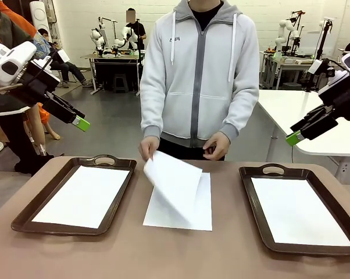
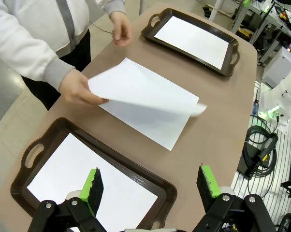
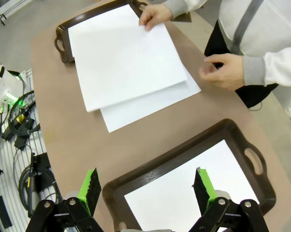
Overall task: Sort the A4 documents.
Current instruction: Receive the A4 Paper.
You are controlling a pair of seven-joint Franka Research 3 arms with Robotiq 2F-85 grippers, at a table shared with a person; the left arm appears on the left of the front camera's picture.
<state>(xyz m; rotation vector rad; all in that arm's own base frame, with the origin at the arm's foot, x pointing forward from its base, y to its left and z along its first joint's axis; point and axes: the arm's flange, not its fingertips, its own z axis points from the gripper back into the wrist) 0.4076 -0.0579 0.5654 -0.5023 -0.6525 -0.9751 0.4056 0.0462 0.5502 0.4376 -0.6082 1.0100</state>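
Note:
A white A4 sheet (image 1: 189,214) lies flat on the table's middle. Above it a person's hand (image 1: 147,146) holds up a second sheet (image 1: 174,180), which curls over the flat one. A further sheet (image 1: 82,196) rests in the left brown tray (image 1: 27,213), and another sheet (image 1: 300,212) in the right brown tray (image 1: 249,197). My left gripper (image 1: 79,123) hangs open high over the left tray, fingers (image 2: 92,186) apart. My right gripper (image 1: 294,138) hangs open high over the right tray, fingers (image 3: 90,186) apart. Neither holds anything.
The person stands at the far edge, the other hand (image 1: 217,146) near the waist. A white table (image 1: 306,116) stands at the back right. Cables (image 2: 259,145) lie on the ribbed metal base beside the table's edge.

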